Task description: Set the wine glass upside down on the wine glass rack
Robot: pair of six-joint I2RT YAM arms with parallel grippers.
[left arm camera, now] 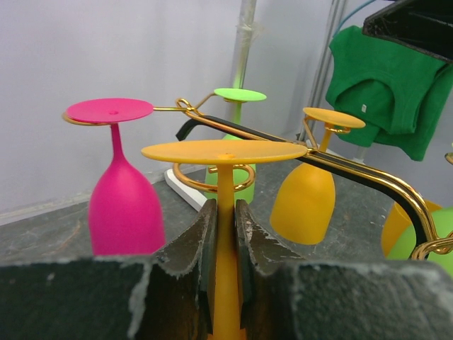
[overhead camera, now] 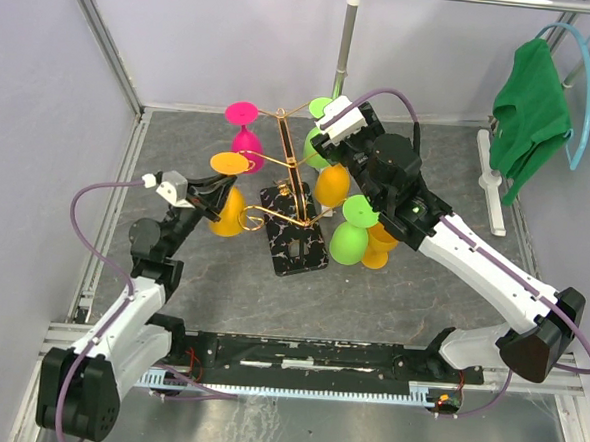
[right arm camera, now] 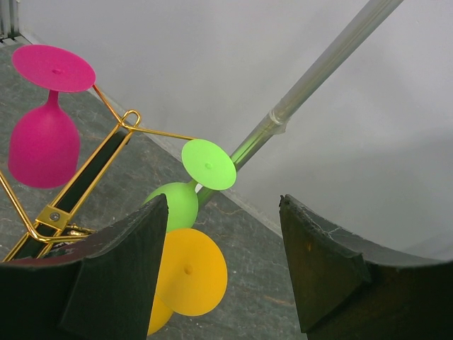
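The thin gold wire wine glass rack (overhead camera: pixel 289 161) gleams like polished metal on its black marble-patterned base (overhead camera: pixel 295 249). The orange wine glass (left arm camera: pixel 225 151) and the pink wine glass (left arm camera: pixel 124 212) look like smooth matt plastic. The green shirt (overhead camera: pixel 530 110) is soft cloth.

Nothing legible anywhere — no word, brand or number comes through in any of the three views. The closest thing to a label is the small white tag (left arm camera: pixel 363 108) on the green shirt (left arm camera: pixel 386 81), seen from the left wrist — too tiny to tell whether anything is printed on it.
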